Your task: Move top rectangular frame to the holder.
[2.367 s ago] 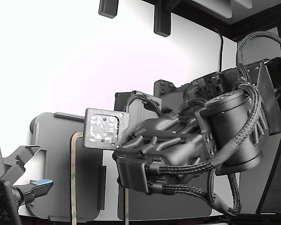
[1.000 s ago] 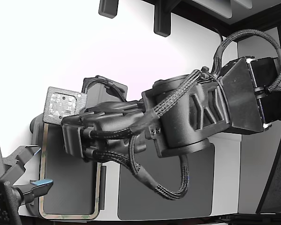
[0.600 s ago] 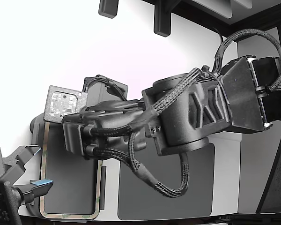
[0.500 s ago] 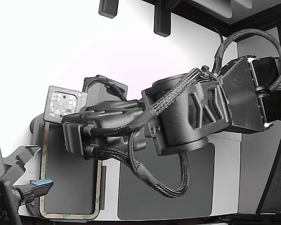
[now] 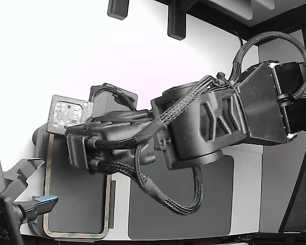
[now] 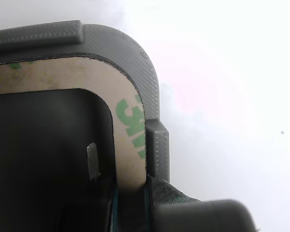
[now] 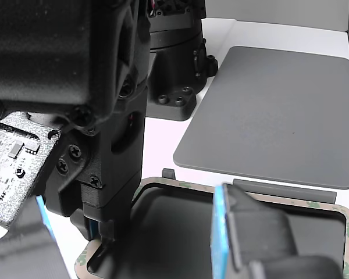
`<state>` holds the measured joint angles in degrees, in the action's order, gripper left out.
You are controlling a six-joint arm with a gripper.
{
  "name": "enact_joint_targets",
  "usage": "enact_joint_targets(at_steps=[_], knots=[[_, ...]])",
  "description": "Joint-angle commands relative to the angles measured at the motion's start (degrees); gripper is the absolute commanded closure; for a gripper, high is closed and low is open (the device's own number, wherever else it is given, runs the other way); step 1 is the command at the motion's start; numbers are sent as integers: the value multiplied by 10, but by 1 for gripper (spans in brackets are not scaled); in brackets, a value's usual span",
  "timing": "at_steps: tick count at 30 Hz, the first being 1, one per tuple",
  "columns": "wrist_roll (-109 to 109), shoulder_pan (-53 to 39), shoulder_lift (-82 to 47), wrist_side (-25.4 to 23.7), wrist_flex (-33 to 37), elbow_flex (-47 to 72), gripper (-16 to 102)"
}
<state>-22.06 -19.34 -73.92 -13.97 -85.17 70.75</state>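
The arm (image 5: pixel 204 127) fills most of the exterior view, reaching from that view's right toward its left; under it lies the plain dark grey mat (image 5: pixel 214 214), well apart from the work; at the exterior view's left sits the holder (image 5: pixel 39 135), a light grey tray with raised rails; the top rectangular frame (image 5: pixel 47 194) lies within it, its tan-green rim tracing the tray's outline, so by the look of it the frame is seated or very nearly so.

The frame reads as thin, light and floppy, a paper-backed band round an open middle; it probably bends or creases under a hard pinch and may cling by its adhesive side; the narrow rim is the only place to take hold, best on a straight run close to a corner, as the wrist view shows.

The gripper (image 6: pixel 130 203) pinches that rim, its jaws closed to a thin gap on the band beside a corner rail of the holder (image 6: pixel 121 43); in the other view its fingers (image 7: pixel 104 229) dip to the frame's edge (image 7: pixel 189 186).

A second, blue-tipped gripper (image 5: pixel 41 201) stands close at the holder's near edge, and a tabbed rail (image 6: pixel 157 145) crowds the jaws; both could snag on withdrawal; a speckled tag plate (image 5: pixel 69 115) rides on the wrist.
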Motion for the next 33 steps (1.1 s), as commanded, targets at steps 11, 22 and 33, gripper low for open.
enact_joint_targets(at_steps=[11,22,33], knots=[[-2,11,-25,3,25,18,97],[4,13,-28,4,28,23,97],[16,14,-26,8,25,18,97]])
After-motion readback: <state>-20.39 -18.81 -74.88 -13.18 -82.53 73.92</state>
